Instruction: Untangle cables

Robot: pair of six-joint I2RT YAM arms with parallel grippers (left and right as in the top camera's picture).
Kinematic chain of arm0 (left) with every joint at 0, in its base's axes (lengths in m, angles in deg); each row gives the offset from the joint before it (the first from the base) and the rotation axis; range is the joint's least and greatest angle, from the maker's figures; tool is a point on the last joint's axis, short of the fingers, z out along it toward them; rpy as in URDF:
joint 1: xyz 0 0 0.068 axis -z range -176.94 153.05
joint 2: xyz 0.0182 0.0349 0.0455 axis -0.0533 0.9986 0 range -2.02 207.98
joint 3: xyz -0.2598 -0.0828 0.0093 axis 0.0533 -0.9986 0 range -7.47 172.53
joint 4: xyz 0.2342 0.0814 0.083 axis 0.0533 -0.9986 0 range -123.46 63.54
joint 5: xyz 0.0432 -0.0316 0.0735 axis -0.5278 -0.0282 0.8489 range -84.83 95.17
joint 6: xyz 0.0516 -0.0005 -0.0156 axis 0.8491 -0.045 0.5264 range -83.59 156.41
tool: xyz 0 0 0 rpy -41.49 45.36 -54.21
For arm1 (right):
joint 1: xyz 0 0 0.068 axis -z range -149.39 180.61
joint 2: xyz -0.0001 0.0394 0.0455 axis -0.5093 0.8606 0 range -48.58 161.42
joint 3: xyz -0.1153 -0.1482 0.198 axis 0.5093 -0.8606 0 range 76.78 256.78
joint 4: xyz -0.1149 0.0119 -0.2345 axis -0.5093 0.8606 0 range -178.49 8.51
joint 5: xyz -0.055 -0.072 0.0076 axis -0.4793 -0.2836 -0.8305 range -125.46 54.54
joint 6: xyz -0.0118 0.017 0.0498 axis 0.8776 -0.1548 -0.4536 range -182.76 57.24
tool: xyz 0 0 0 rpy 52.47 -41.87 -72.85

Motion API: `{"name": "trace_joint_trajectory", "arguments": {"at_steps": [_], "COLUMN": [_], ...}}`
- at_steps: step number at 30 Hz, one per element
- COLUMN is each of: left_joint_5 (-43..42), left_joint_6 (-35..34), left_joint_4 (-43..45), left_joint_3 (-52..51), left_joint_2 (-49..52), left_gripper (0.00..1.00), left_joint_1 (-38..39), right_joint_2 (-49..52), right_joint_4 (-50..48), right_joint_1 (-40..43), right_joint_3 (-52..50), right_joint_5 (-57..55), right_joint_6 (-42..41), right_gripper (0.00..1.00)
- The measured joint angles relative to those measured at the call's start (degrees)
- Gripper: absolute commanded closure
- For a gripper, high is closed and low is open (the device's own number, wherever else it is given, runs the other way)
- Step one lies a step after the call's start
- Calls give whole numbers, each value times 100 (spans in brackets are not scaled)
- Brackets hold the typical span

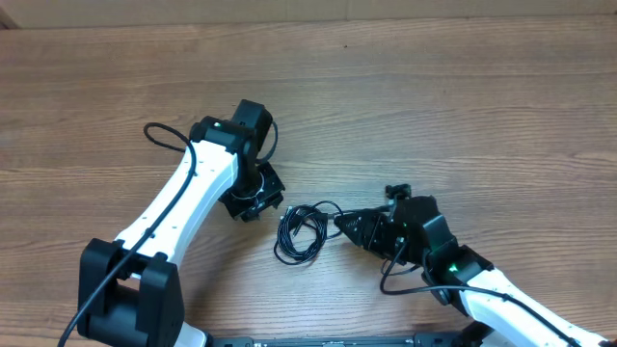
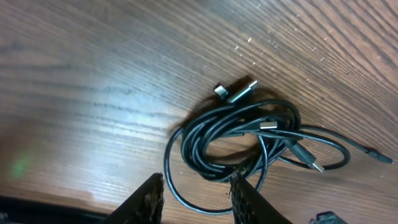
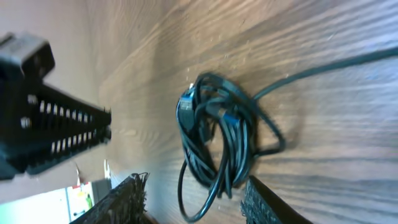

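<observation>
Lying in a loose, overlapping coil between the two arms, the cables (image 1: 304, 231) are thin black cords that should be light and limp, sliding easily on the smooth top and sagging once lifted. Several loops stack together, so pulling on one strand would likely drag the whole bundle. The better holds look like the stiffer ends: a silver-tipped plug (image 2: 268, 127) lies across the coil's middle, and a dark plug (image 2: 239, 92) pokes out at its edge.

The left gripper (image 2: 196, 199) is spread, with the coil's outer loop running across the gap between its fingers, pinching nothing. The right gripper (image 3: 193, 202) is likewise spread and empty, pointing at the bundle from the opposite side, a stray loop reaching toward its gap.

Underneath is a wood-grain tabletop (image 1: 434, 96), bare around the coil. Of the room, only a bright blurred patch shows past the table edge in the right wrist view.
</observation>
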Motion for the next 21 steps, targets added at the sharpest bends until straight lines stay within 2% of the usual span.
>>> {"name": "trace_joint_trajectory", "arguments": {"at_steps": [7, 12, 14, 15, 17, 21], "left_joint_5": [-44, 138, 387, 535, 885, 1510], "left_joint_6": [-516, -769, -887, -966, -1167, -1733], "left_joint_4": [-37, -44, -48, -48, -50, -55], "left_joint_3": [2, 2, 2, 2, 4, 42], "left_joint_2": [-116, -483, -756, -914, -1263, -1668], "left_gripper": [61, 58, 55, 44, 31, 29], "left_joint_1": [654, 1287, 1545, 1690, 2026, 2736], "right_joint_2": [-24, -293, -407, -470, -553, -675], "right_joint_4": [2, 256, 481, 634, 876, 1244], "right_joint_1": [717, 1318, 1545, 1685, 1867, 2022], "right_joint_3": [0, 0, 0, 0, 0, 0], "right_joint_5": [409, 911, 988, 1014, 1056, 1095], "right_joint_6": [409, 800, 883, 920, 1010, 1259], "right_gripper": [34, 31, 31, 31, 29, 27]}}
